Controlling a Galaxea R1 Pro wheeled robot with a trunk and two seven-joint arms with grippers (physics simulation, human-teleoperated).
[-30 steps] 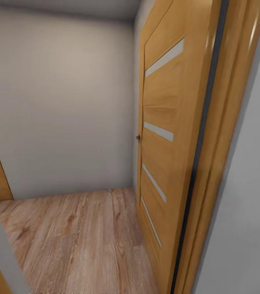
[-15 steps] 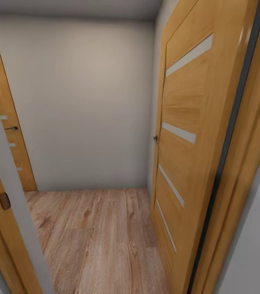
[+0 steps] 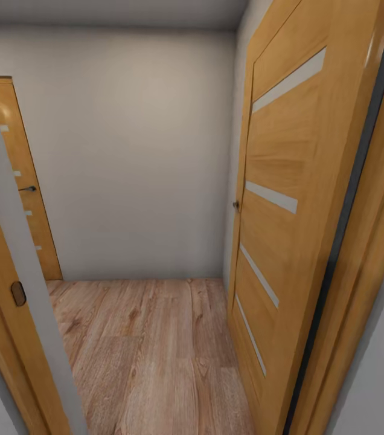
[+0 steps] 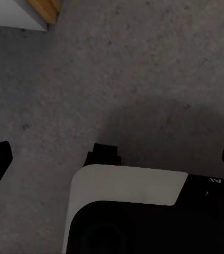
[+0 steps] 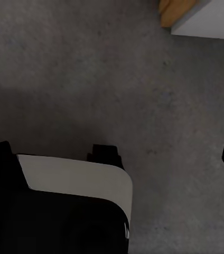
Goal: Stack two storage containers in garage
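Only text: faint pale letters, roughly "A M" or "V W", seen sideways or inverted, on the black robot body (image 4: 196, 222) just beside its white panel (image 4: 128, 184), left wrist view. Not clearly legible.

Soft even light, slightly blurred renders

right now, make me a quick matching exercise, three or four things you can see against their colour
Things:
1. open door
2. far wall
3. hallway floor
4. ground under the wrist cameras

Colours:
a. dark grey speckled
b. honey-orange wood with pale stripes
c. light wood planks
d. plain pale grey

Pairs: 1-b, 2-d, 3-c, 4-a
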